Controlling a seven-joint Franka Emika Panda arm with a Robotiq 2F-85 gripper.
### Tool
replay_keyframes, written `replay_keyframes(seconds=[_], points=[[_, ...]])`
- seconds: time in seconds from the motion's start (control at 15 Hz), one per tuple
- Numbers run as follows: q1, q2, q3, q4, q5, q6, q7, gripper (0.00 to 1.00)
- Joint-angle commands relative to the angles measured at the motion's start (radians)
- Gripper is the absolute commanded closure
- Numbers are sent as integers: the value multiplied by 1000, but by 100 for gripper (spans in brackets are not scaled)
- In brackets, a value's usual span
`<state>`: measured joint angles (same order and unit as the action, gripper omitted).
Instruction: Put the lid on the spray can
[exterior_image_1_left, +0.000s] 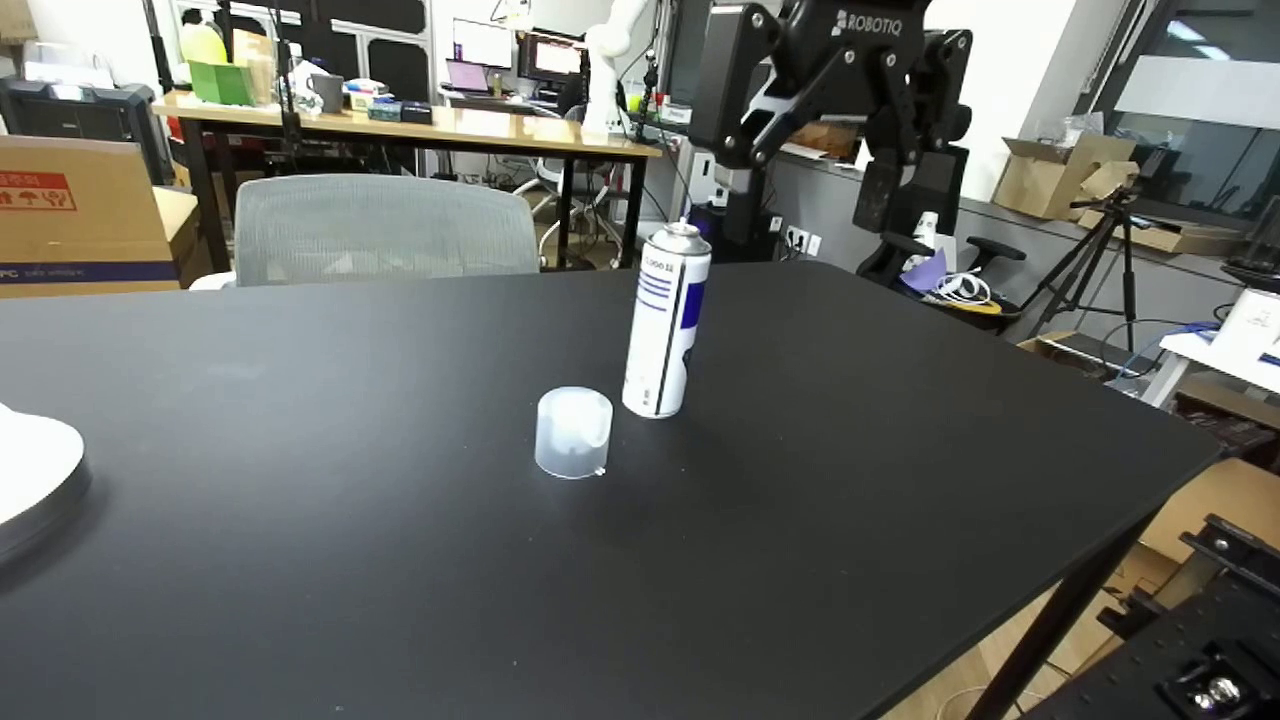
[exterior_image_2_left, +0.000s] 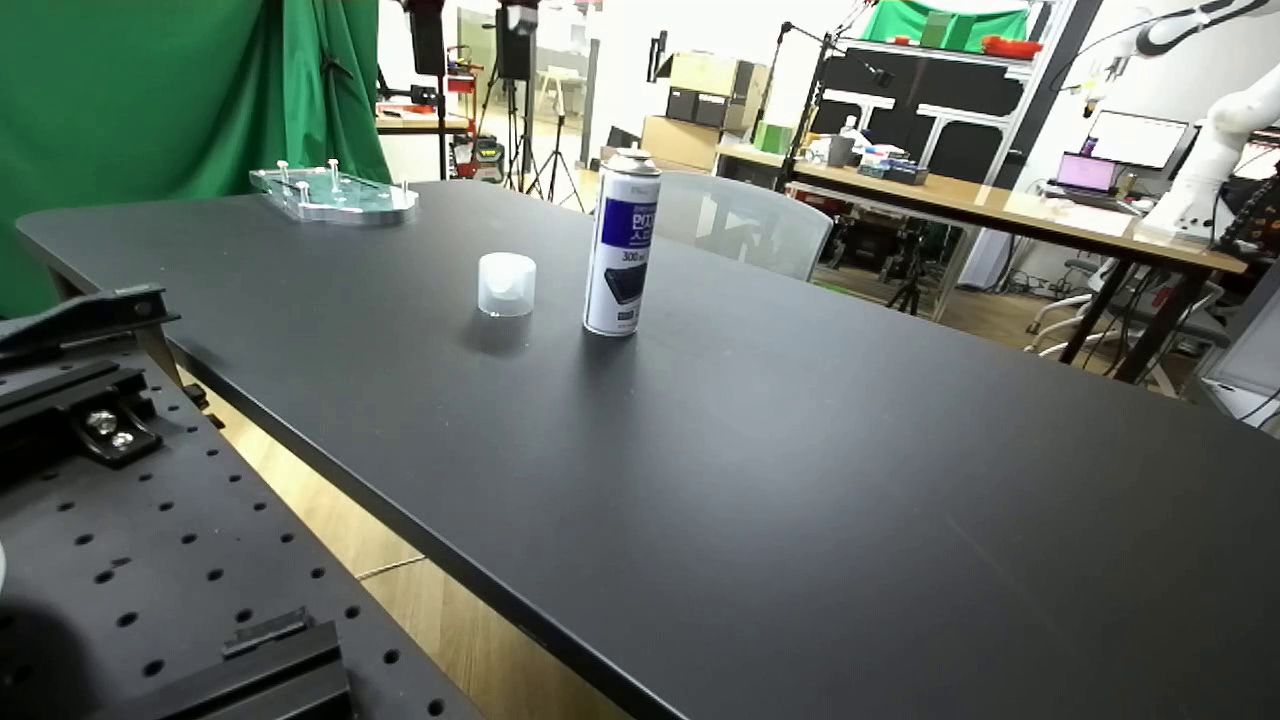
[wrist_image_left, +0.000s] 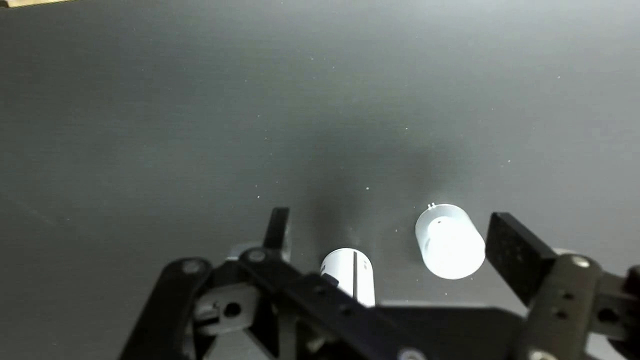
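The lid is a small translucent cap that stands on the black table in both exterior views (exterior_image_1_left: 573, 433) (exterior_image_2_left: 506, 284) and in the wrist view (wrist_image_left: 450, 242). The spray can is a white upright cylinder with dark blue print, a short gap from the lid, in both exterior views (exterior_image_1_left: 660, 330) (exterior_image_2_left: 622, 255). Its top is bare. In the wrist view only the can's lower part (wrist_image_left: 350, 272) shows; the gripper hides the rest. My gripper (exterior_image_1_left: 808, 210) is open and empty, raised above the table. In the wrist view its fingers (wrist_image_left: 390, 217) are wide apart, with lid and can appearing between them.
The black table (exterior_image_1_left: 380, 600) carries a rounded white object (exterior_image_1_left: 35, 465) at the left edge of an exterior view. A clear plate with upright posts (exterior_image_2_left: 340, 197) lies at the table's far end. A grey mesh chair (exterior_image_1_left: 385, 230) stands behind. A perforated black mount (exterior_image_2_left: 200, 560) adjoins the table edge.
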<state>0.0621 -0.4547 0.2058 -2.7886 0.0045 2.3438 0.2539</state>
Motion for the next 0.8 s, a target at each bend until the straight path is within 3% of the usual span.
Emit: replay_keyframes(seconds=[0.0, 0.2, 0.73], points=[[10, 11, -12, 3, -6, 1, 4, 0], [12, 25, -12, 5, -6, 1, -2, 0], [40, 307, -9, 68, -2, 11, -41, 0]])
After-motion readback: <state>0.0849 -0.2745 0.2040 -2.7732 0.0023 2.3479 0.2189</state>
